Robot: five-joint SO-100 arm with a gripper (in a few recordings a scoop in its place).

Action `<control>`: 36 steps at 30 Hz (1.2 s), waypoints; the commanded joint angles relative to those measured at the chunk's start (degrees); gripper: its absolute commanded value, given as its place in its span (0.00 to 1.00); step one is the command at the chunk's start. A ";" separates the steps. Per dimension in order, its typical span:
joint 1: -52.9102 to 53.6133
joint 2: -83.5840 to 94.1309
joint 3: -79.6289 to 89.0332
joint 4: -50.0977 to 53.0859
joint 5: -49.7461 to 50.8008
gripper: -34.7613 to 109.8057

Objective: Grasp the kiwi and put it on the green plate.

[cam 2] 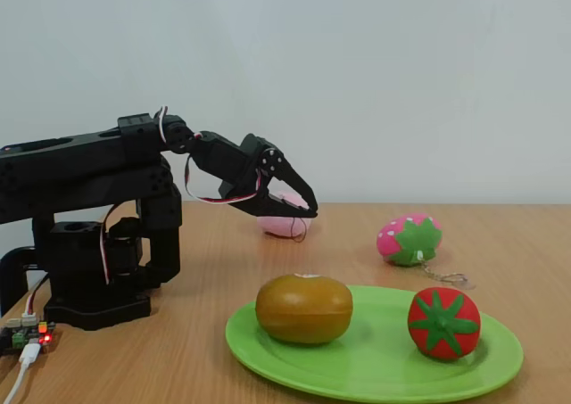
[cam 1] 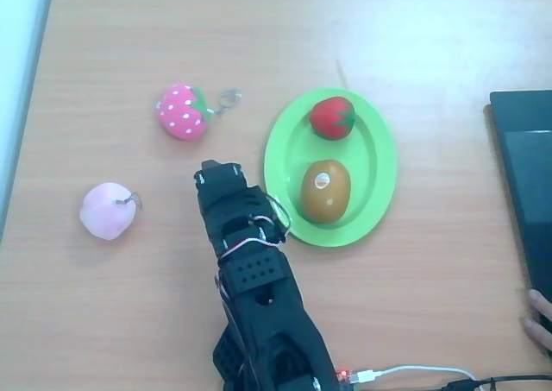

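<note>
kiwi (cam 1: 325,190) sits on the green plate (cam 1: 378,141) beside a red strawberry (cam 1: 333,117), so placement looks done; gripper (cam 2: 303,210) just off the plate, closed and empty.

On my wooden table (cam 1: 414,28) I see a red strawberry (cam 1: 333,117) with green leaves, a pink white-dotted strawberry (cam 1: 183,111) with a keyring, and a pale pink peach (cam 1: 106,210) well left of it. A dark laptop (cam 1: 522,175) sits at the overhead view's right edge, a person's fingers (cam 1: 540,318) beside it.
</note>
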 commanded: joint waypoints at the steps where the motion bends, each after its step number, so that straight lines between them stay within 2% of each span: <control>1: -0.09 0.44 3.96 -0.44 0.88 0.18; 7: -0.09 0.44 3.69 -0.44 1.14 0.18; 13: -0.09 0.44 0.70 9.40 3.34 0.18; 36: 1.93 0.44 -3.60 25.75 -0.44 0.18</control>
